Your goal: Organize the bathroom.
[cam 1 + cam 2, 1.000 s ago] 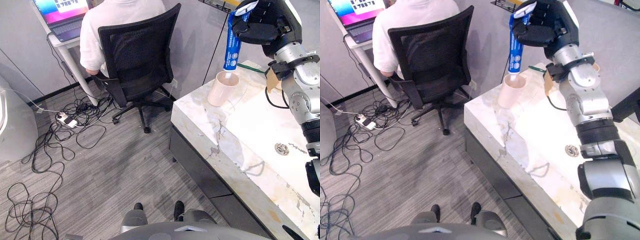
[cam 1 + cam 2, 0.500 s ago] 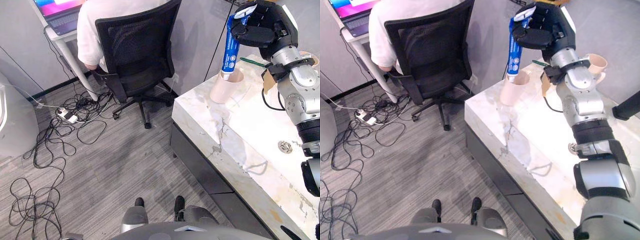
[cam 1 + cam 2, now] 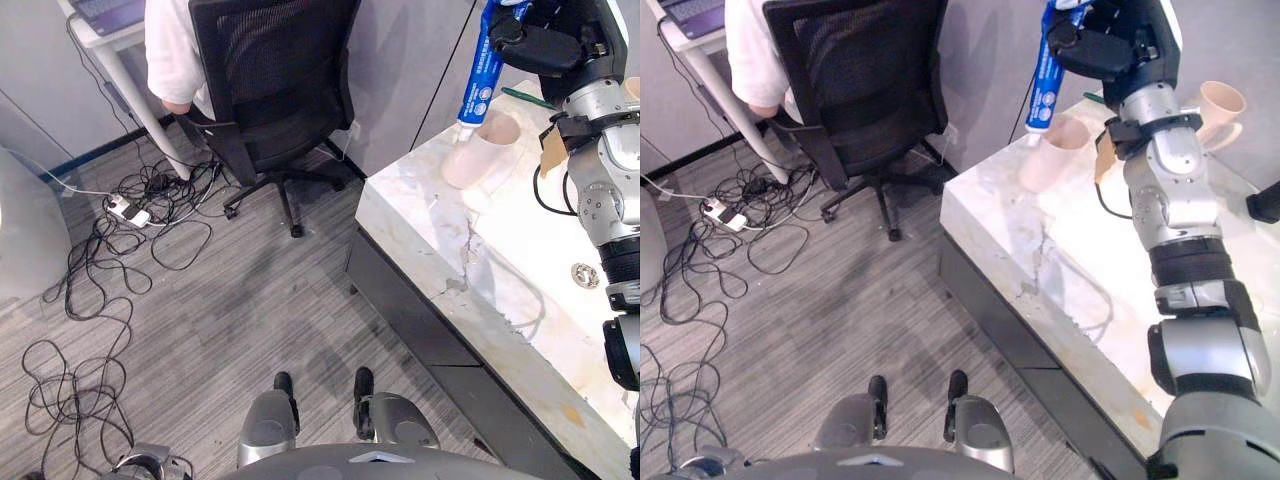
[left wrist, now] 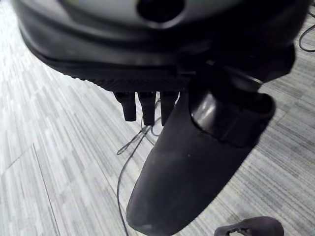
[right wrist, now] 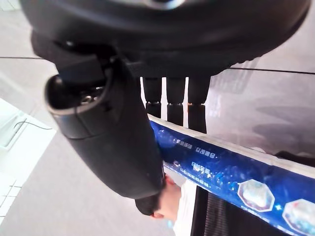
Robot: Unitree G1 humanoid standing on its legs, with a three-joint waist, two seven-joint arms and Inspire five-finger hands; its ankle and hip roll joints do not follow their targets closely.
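Right robot hand (image 3: 1110, 45) gripping blue tube (image 3: 1045, 80), above cup (image 3: 1052, 152)

The blue tube (image 3: 1046, 70) loses its top end at the picture's edge, inside the right robot hand (image 3: 1110, 45). The chair (image 3: 855, 80) hides most of the seated person (image 3: 745, 50).

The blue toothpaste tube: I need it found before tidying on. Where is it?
The blue toothpaste tube hangs upright in the right hand, its lower end at the pale pink cup on the white marble counter.
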